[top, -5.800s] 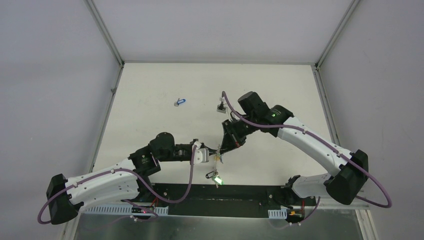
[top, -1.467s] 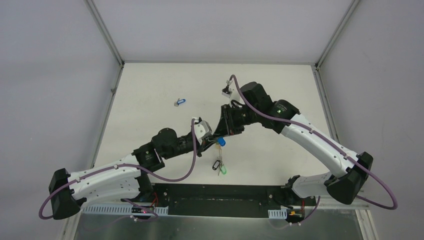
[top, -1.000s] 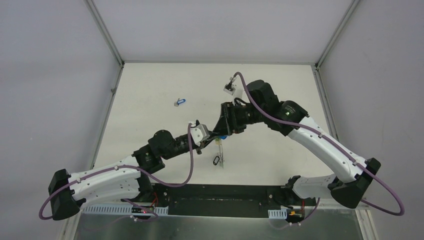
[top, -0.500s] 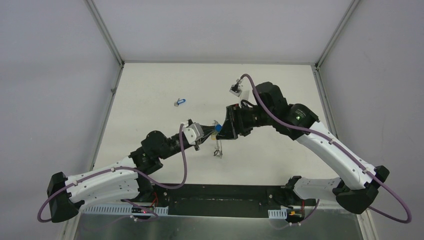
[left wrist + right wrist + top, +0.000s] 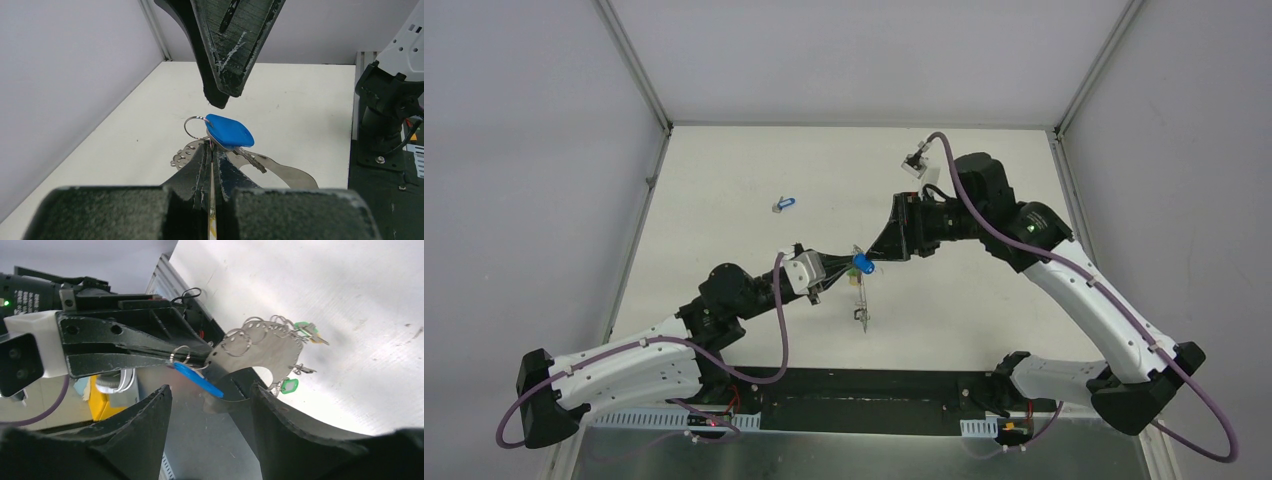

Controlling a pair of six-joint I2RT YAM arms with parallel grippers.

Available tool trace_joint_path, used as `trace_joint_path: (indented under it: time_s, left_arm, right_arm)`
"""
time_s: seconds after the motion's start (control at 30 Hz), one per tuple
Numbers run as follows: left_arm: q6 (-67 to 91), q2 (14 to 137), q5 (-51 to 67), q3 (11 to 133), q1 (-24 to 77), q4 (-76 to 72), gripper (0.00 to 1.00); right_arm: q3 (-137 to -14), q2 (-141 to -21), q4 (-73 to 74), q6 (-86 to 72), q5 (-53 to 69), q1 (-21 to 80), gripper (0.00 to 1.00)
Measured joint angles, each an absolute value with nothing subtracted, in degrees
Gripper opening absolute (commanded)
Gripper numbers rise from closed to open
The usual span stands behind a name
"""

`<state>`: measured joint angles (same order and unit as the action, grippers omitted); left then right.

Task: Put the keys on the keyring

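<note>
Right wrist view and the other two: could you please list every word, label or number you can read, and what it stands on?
No text reads clearly in any view.
Pale printing on the left arm's black housing: too blurred to read.
Blue key tag and keyring: no markings visible.

A white table (image 5: 724,180) is sitting between pale grey walls (image 5: 524,150), with metal corner posts (image 5: 632,62) rising at its far corners and a black strip (image 5: 864,385) running along its near edge.
</note>
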<state>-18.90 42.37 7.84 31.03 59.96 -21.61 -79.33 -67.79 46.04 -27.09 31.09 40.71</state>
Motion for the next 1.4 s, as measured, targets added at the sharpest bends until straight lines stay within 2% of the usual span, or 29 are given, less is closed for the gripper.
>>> trace_joint_path:
  time_s: [0.27,0.37,0.5,0.63,0.73,0.8,0.87,0.93,1.07,1.23,1.4]
  left_arm:
    - [-18.61,42.37,8.08,31.00,59.96,-21.34,0.00]
    - [-18.50,42.37,8.08,31.00,59.94,-21.30,0.00]
    - [-18.41,42.39,8.05,31.00,59.94,-20.88,0.00]
    - [-18.15,42.87,8.03,31.00,59.96,-20.45,0.00]
    - [-17.76,43.16,8.03,31.00,59.94,-19.86,0.00]
    - [-17.58,43.16,8.03,31.00,59.96,-19.40,0.00]
    - [-17.54,43.16,8.03,31.00,59.94,-19.27,0.00]
    - [-17.52,43.13,8.03,31.00,59.94,-19.27,0.00]
    - [-17.52,43.07,8.08,30.94,59.96,-19.25,0.00]
    - [-17.50,42.13,9.13,30.15,59.94,-19.25,0.00]
    - [-17.32,40.69,10.72,28.97,59.94,-18.85,0.00]
  right_arm:
    - [-78.39,-69.41,42.63,-27.97,38.26,41.71,0.55]
    - [-78.39,-70.13,42.19,-28.14,39.55,43.40,0.47]
    - [-78.48,-70.22,42.19,-28.40,40.27,45.30,0.27]
    - [-79.07,-70.32,42.30,-28.40,40.71,46.87,0.24]
    - [-79.72,-70.46,42.15,-28.38,41.32,48.12,0.29]
    - [-79.72,-70.46,41.93,-28.32,41.80,48.99,0.36]
    - [-79.72,-70.46,41.58,-28.10,42.41,49.41,0.49]
    - [-79.72,-70.35,41.15,-27.59,42.48,49.45,0.57]
    - [-79.72,-68.86,40.16,-25.96,40.97,49.43,0.67]
    - [-79.59,-64.12,39.07,-22.44,36.34,49.43,0.72]
    - [-77.19,-59.57,37.80,-18.44,31.09,49.43,0.89]
